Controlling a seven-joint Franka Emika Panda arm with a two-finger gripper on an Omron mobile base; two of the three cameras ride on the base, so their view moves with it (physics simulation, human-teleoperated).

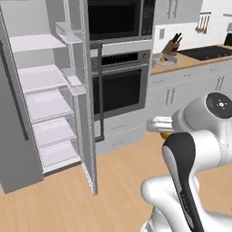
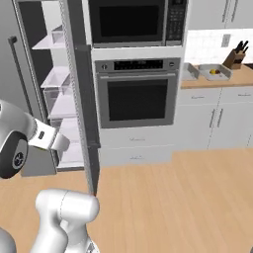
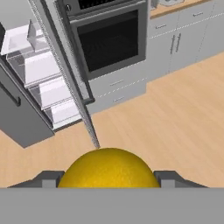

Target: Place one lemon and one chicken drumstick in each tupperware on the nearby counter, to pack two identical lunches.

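Wooden floor spreads beneath the gripper point(image 3: 109, 183), which grasps a lemon point(image 3: 109, 168) at bottom centre. Keep it clenched and level in transit toward the grey tupperware point(image 2: 215, 72) on the counter point(image 2: 237, 78), upper right, which holds something yellow.

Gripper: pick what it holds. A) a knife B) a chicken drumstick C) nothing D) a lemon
D: in the hand view a round yellow lemon sits between the fingertips of the gripper.
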